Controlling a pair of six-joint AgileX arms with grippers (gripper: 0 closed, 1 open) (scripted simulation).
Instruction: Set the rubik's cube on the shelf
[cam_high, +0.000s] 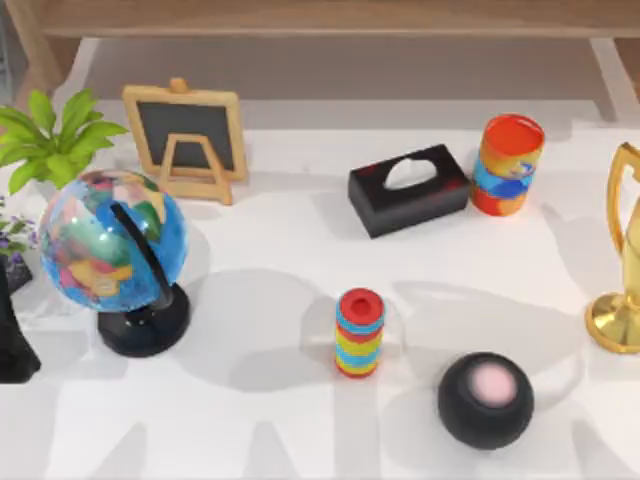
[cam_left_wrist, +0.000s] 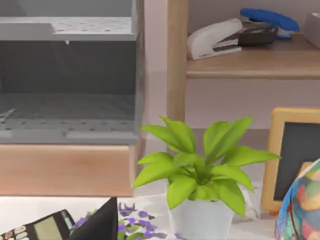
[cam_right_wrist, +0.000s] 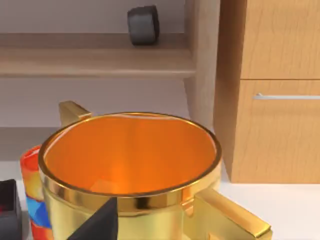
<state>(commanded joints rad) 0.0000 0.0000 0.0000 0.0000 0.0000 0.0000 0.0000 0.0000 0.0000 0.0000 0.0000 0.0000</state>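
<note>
Two arms: the AgileX left arm (cam_high: 12, 335) is a dark shape at the table's (cam_high: 300, 440) left edge, far left of the stack (cam_high: 360, 333); the right wrist camera looks over the trophy's (cam_right_wrist: 130, 165) gold rim.
Left gripper: a dark part (cam_left_wrist: 100, 222) sits above a calculator (cam_left_wrist: 42, 231) in the left wrist view; I cannot tell how open it is or whether it holds anything.
Right gripper: a dark part (cam_right_wrist: 97, 222) shows against the trophy; grip and hold, cannot tell.
Shelf (cam_high: 320, 18): a long wooden plank well behind the stack, carrying a white stapler (cam_left_wrist: 215, 39) and a dark block (cam_right_wrist: 143, 24).
Cube: place cannot be told.
Stack: upright, striped red, yellow and blue, mid-table.
Tissue box (cam_high: 408, 188): behind the stack, slightly right.
Can (cam_high: 510, 163): behind and right of the stack, beyond the tissue box.
Speaker (cam_high: 485, 398): near the stack, right and forward.
Globe (cam_high: 112, 248): well left of the stack.
Easel (cam_high: 186, 140): behind and left of the stack.
Plant (cam_high: 50, 140): farther left than the easel.
</note>
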